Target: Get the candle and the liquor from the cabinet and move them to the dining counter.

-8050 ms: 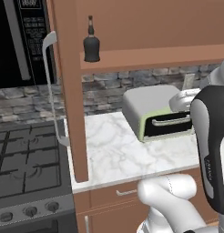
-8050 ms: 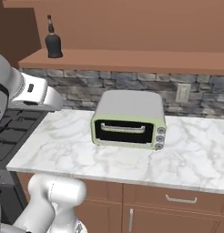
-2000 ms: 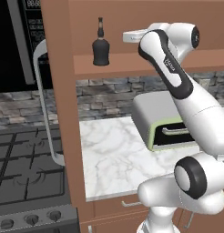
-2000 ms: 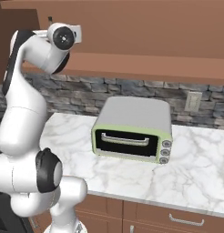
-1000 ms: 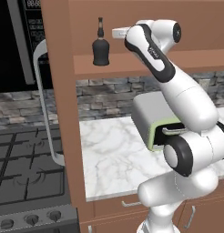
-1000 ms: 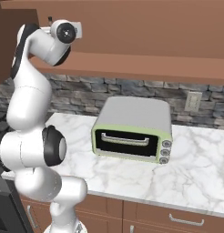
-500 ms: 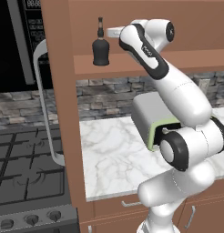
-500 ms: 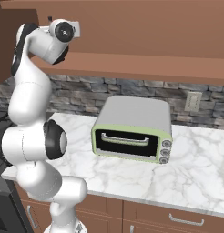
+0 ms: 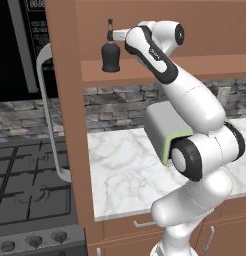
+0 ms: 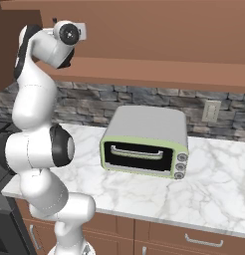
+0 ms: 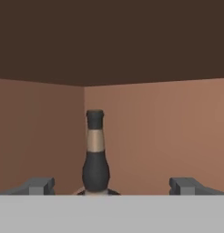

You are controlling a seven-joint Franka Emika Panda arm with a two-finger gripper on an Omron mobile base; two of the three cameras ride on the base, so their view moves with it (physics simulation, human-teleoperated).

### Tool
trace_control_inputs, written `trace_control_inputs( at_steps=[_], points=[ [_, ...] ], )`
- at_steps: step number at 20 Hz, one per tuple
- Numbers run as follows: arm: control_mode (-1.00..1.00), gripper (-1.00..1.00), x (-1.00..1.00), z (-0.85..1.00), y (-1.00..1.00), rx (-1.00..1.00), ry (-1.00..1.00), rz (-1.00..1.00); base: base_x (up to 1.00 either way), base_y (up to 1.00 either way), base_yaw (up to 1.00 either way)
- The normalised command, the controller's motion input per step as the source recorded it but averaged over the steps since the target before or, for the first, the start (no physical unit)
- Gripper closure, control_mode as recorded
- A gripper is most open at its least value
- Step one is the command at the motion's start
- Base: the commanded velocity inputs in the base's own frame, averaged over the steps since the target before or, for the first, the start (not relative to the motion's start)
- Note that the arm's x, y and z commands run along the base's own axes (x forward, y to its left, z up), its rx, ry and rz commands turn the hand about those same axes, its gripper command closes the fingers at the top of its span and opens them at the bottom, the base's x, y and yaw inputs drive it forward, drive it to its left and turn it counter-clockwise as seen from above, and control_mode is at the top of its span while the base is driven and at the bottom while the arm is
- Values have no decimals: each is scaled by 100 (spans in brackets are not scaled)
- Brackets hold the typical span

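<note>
In the left base view, the liquor (image 9: 110, 53) is seen standing on the shelf of the cabinet (image 9: 160, 75), at about 11 o'clock in the picture. The arm is stretched up to that shelf, and its wrist is placed just beside the bottle at the bottle's 3 o'clock. Nothing is judged to be delivered: the bottle is not yet gripped. The toaster oven (image 9: 162, 129) is partly hidden behind the arm on the marble table (image 9: 125, 170). The stove (image 9: 30, 200) lies at 8 o'clock, and the open cabinet door (image 9: 70, 125) hangs between stove and table; it is judged to be something the arm must clear when the bottle is withdrawn.

In the right base view, the hand is seen raised to the shelf edge at 11 o'clock. The toaster oven (image 10: 144, 142) stands on the table (image 10: 214, 189) well below, apart from the reach.

In the hand view, the tool (image 11: 113, 185) is spread wide, with one tip at 8 o'clock and the other at 4 o'clock. The liquor (image 11: 95, 154) stands between them, nearer the 8 o'clock tip and untouched. The cabinet's back wall is seen behind it. Grasping, carrying and the whole fetching of the candle are judged to remain.
</note>
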Motion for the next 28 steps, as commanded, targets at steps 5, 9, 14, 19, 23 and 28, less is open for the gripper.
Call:
trace_control_inputs(
  at_steps=[5, 9, 14, 19, 23, 28],
  points=[
    [-100, -100, 20, 0, 2, 0, 2, 0, 0, 0, 0],
    [-100, -100, 31, 0, 5, 0, 5, 0, 0, 0, 0],
    [-100, -100, 11, 0, 20, 0, 6, 0, 0, 0, 0],
    [-100, -100, 1, 0, 28, 0, 6, 0, 0, 0, 0],
    [-100, -100, 2, 0, 20, 0, 6, 0, 0, 0, 0],
    [-100, -100, 4, 0, 13, 0, 5, 0, 0, 0, 0]
  ],
)
